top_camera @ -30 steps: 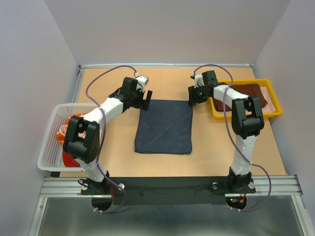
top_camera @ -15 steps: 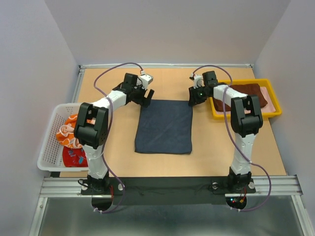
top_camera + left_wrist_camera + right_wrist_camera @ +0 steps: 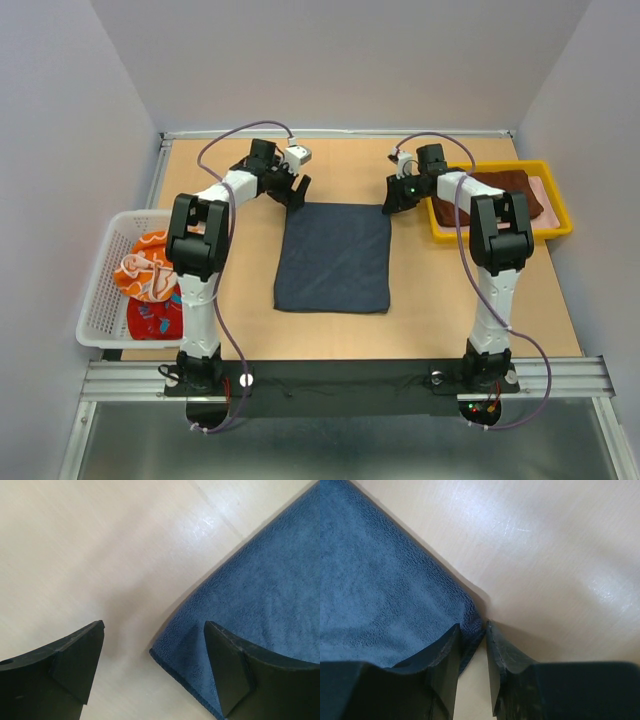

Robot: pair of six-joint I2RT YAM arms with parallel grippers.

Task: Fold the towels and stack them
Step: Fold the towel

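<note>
- The flat towel (image 3: pixel 334 257) lies on the counter (image 3: pixel 250 330), in the middle of the frame.
- The basket (image 3: pixel 97 322) sits at the counter's left edge, in the lower left of the frame, with the bundled towels (image 3: pixel 148 275) inside it.
- The tray (image 3: pixel 556 232) stands at the upper right, with the tray towel (image 3: pixel 505 185) lying in it.
- The left gripper (image 3: pixel 152 635) is at the flat towel's upper-left corner, which lies between its fingers.
- The right gripper (image 3: pixel 472 630) is at the upper-right corner, just left of the tray.
</note>
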